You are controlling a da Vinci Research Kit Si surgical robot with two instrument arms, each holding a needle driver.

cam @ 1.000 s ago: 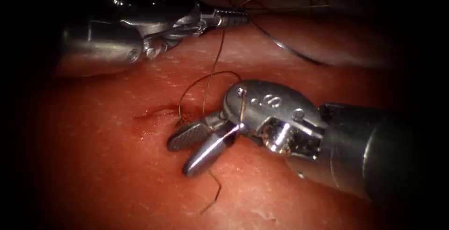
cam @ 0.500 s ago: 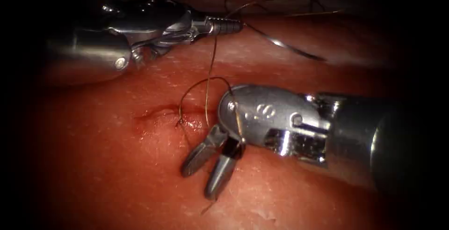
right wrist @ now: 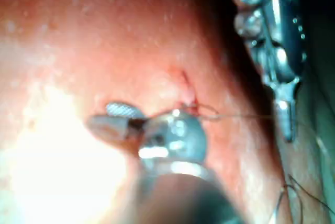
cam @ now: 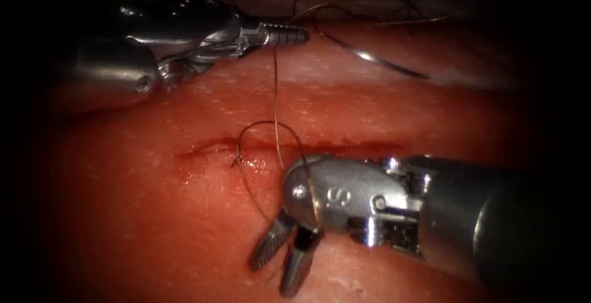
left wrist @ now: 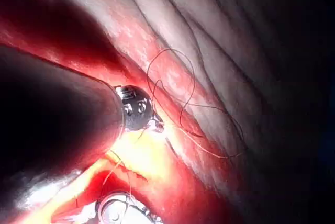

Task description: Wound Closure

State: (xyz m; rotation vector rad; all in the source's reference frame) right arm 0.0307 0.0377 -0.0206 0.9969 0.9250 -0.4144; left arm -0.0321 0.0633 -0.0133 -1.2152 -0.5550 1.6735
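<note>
My left tool (cam: pixel 289 34) is at the upper left, jaws shut on the thread (cam: pixel 275 93). The thread runs straight down to the cut (cam: pixel 212 149) in the tissue (cam: pixel 154 217). There it forms a small loop (cam: pixel 246 130) and passes over the wrist of my right tool (cam: pixel 280 265). The right tool's jaws point down and are open, holding nothing. The curved needle (cam: pixel 375 61) lies free on the tissue beyond the cut, held by neither tool. The right wrist view shows the open right tool (right wrist: pixel 112 119), the taut thread (right wrist: pixel 241 116) and the left tool (right wrist: pixel 285 124).
Loose thread (left wrist: pixel 178 93) curls over the pale tissue folds behind the left tool (left wrist: pixel 156 125). Red fluid (cam: pixel 252 164) wets the tissue around the stitch. The right tool's thick shaft (cam: pixel 492 229) covers the lower right.
The right tool has dropped toward the front edge, its jaws swinging downward and staying open. The left tool has drawn back to the left, and the thread from it to the cut has straightened.
</note>
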